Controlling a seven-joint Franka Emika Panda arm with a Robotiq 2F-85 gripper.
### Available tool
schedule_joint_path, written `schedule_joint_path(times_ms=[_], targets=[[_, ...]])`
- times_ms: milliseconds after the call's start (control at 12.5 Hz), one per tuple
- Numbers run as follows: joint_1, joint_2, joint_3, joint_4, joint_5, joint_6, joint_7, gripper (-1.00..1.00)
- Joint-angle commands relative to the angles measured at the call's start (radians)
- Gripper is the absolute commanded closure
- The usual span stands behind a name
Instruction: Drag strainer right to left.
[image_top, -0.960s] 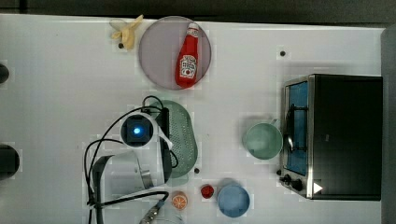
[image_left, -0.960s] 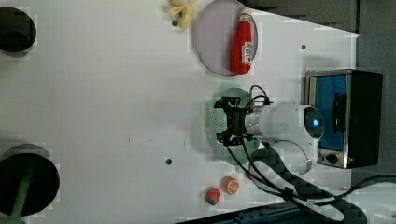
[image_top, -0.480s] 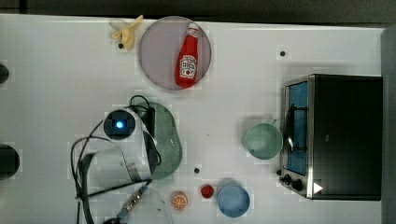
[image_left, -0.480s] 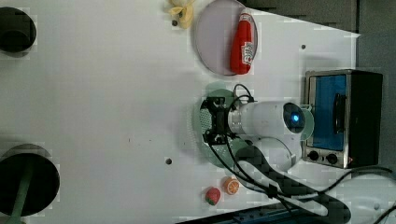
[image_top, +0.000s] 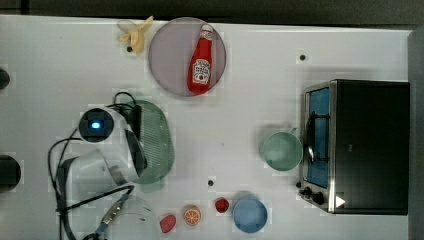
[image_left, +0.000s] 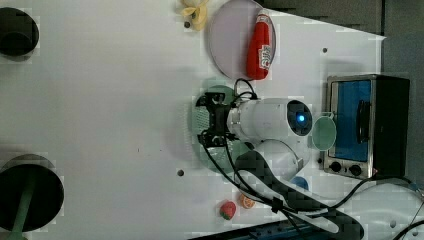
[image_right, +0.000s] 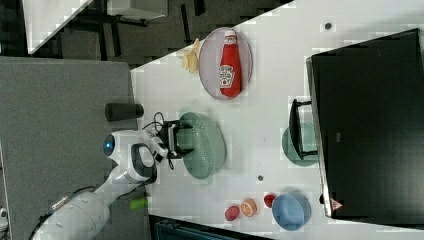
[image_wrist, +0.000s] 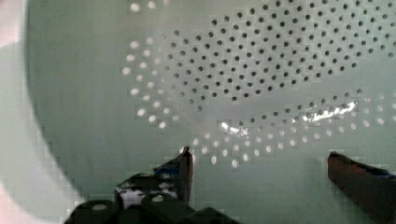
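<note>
**Operator A:** Where do we stand on the drag?

**Operator B:** Our gripper (image_wrist: 257, 163) is spread wide inside the strainer (image_top: 156, 142), fingers down in the perforated bowl, grasping nothing. The strainer sits on the white surface (image_top: 60, 65), below the plate (image_top: 170, 55) with the ketchup bottle (image_top: 201, 60) and well apart from the green mug (image_top: 280, 150) in the top view.

**Operator A:** How do we run the step well?

**Operator B:** We judge it best to press one finger against the inner wall on the top view's left and push low and level. A high contact could tip the bowl or let the fingers ride over the rim.

**Operator A:** Room to travel?

**Operator B:** Toward the top view's left the surface is open. Dark round fixtures (image_top: 9, 172) sit at that edge, so we stop short of them. The toy fruits (image_top: 192, 215) and blue bowl (image_top: 250, 215) lie off the path.
</note>
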Motion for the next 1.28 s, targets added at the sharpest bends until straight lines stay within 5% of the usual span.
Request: schedule_joint_path(times_ms=[80,1280], targets=[[0.059,0.062,0.004,0.075,-0.004,-0.002,0.083,-1.00],[0.206,0.186,0.003,0.265,-0.003,-0.015,0.224,-1.00]])
